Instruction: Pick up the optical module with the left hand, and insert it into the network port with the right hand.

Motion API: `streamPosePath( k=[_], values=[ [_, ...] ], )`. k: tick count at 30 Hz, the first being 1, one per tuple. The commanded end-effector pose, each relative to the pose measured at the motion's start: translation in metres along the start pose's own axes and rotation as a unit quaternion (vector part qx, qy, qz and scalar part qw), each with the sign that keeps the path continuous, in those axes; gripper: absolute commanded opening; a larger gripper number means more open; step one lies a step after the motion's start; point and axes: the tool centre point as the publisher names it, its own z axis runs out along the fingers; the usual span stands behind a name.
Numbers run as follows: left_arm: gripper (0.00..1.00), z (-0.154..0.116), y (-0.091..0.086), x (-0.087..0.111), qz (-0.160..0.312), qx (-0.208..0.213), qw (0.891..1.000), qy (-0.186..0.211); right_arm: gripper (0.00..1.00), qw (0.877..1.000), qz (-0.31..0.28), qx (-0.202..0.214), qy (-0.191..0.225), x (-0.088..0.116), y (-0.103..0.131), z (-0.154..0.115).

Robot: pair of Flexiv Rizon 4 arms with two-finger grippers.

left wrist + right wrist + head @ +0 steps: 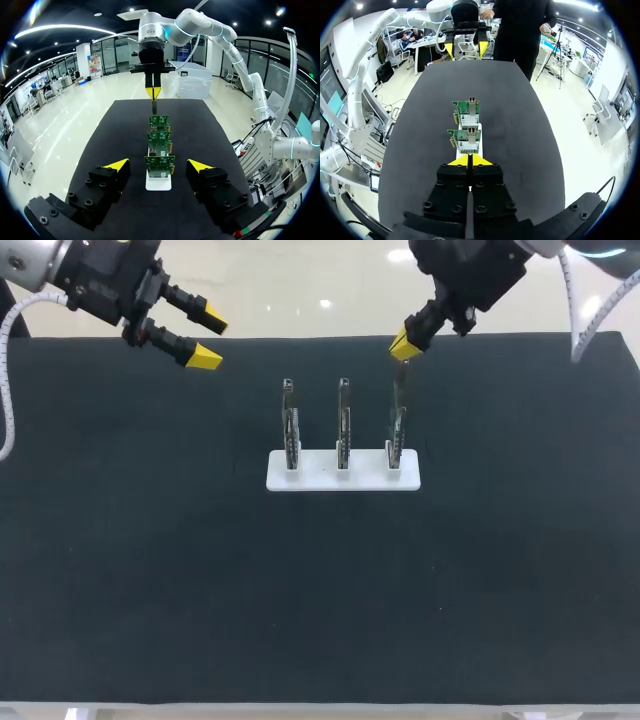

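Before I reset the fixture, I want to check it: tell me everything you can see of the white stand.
The white stand is a flat rectangular slab with rounded corners, plastic by its look. It lies flat on the black table, near the middle. Three green boards stand upright in it in an evenly spaced row. Nothing else touches it. The right gripper is shut on the top of the right board, above the stand.
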Motion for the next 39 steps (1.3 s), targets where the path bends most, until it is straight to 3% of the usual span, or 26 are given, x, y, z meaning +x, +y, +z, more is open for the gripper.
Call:
streamPosePath(
  k=[1,15,39],
  values=[
    [1.00,0.000,0.001,-0.001,-0.001,0.001,1.000,0.002,0.00,1.000,0.000,-0.001,0.002,0.000,0.000,-0.001],
    [1.00,0.000,0.001,-0.001,-0.001,0.001,1.000,0.002,0.00,1.000,0.001,-0.003,0.002,0.001,0.000,-0.001],
    [1.00,0.000,0.001,-0.001,-0.001,0.001,1.000,0.002,0.00,1.000,-0.001,-0.002,-0.012,0.014,0.002,0.022]
  ],
)
